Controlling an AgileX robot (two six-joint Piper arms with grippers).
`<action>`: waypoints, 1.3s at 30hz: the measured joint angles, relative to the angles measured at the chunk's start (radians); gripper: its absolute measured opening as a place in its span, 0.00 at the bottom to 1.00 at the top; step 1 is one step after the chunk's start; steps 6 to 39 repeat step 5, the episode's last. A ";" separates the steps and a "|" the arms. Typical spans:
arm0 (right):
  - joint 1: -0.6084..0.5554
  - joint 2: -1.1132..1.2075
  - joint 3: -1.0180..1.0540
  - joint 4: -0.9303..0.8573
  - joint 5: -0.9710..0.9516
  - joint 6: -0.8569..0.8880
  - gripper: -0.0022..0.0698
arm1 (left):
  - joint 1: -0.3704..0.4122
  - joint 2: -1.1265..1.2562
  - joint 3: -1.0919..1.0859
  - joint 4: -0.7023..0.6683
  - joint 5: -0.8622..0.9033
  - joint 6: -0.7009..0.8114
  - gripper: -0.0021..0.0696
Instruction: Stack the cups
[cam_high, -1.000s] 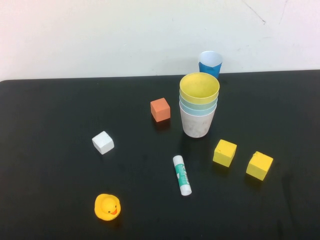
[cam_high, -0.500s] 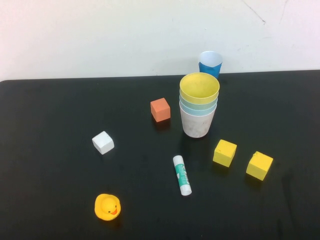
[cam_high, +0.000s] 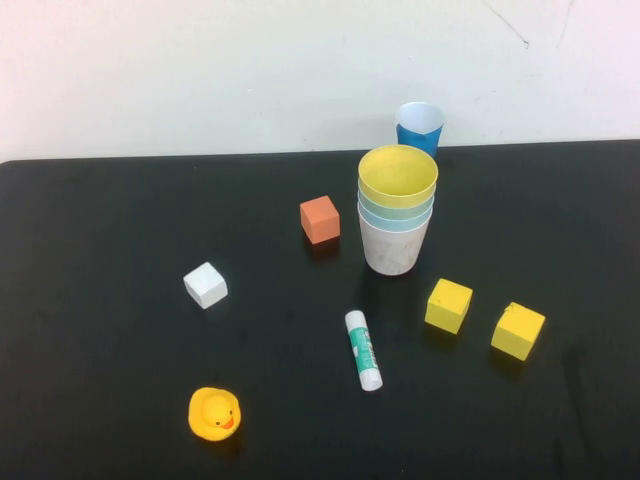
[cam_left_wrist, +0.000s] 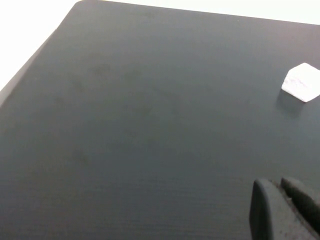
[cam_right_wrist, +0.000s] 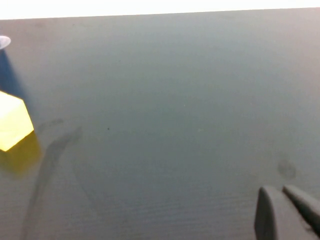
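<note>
The four cups stand nested in one upright stack just right of the table's middle in the high view. The yellow cup is on top, then the pale green rim, the light blue rim, and the pale pink cup at the bottom. Neither arm shows in the high view. My left gripper is shut and empty, well above bare black table at the left. My right gripper is shut and empty over bare table at the right.
A dark-blue paper cup stands behind the stack. An orange cube, a white cube, a glue stick, a yellow duck and two yellow cubes lie around it. The white cube also shows in the left wrist view, and a yellow cube in the right wrist view.
</note>
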 joint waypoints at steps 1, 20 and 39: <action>0.000 0.000 0.000 0.000 0.000 0.000 0.03 | 0.000 0.000 0.000 0.000 0.000 0.000 0.03; 0.000 0.000 0.000 0.000 0.000 0.004 0.03 | 0.000 0.000 0.000 0.000 0.000 0.000 0.03; 0.000 0.000 0.000 0.000 0.000 0.004 0.03 | 0.000 0.000 0.000 0.000 0.000 0.000 0.03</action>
